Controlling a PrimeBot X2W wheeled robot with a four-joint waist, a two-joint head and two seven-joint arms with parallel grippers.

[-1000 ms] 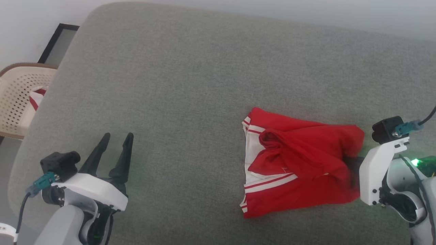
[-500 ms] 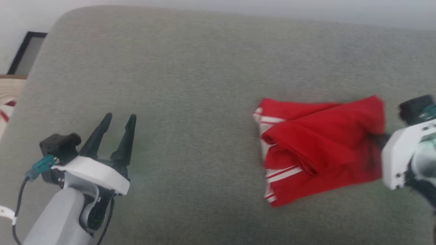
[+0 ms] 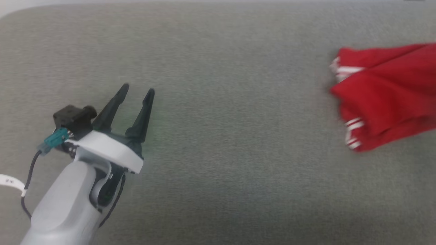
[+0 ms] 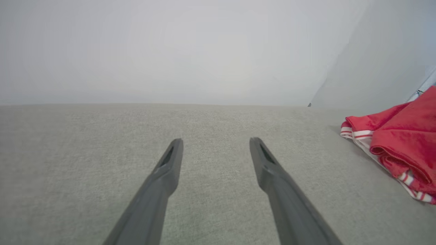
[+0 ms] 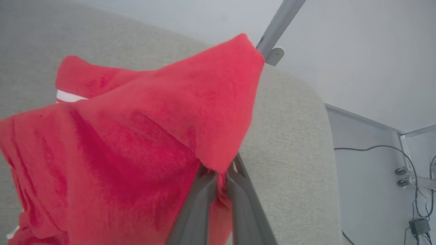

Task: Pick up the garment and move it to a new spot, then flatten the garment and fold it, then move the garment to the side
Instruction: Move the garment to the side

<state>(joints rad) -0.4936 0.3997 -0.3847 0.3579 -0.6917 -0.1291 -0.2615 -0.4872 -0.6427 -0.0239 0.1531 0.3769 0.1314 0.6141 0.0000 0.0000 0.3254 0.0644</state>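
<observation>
The head camera has swung since a second ago, so the whole view has shifted. Even so, the shirt (image 3: 388,98) now sits farther from the left claw (image 3: 138,88) than it did, and its folds are more bunched.

There is one shirt, red with white sleeve cloth. In the head view it lies at 3 o'clock, cut off by the edge, on the grey fabric desk (image 3: 221,136). Two pairs of white stripes show there, one at its upper left corner and one at its lower left corner. In the left wrist view it is also at 3 o'clock, with its striped edge resting on the desk and the red cloth rising toward the edge of the view.

Two claws show, each with two dark fingers. The left claw is at 8 o'clock in the head view, released and spread wide over bare desk, well apart from the shirt. The right claw (image 5: 221,170) is at 6 o'clock in its own wrist view, clenched on a fold of the shirt, which drapes over its tips and peaks toward 12 o'clock.

One white tag (image 3: 8,180) hangs on the left arm's cable at 8 o'clock; its dark marks are too blurred to read. No writing shows on the shirt.
</observation>
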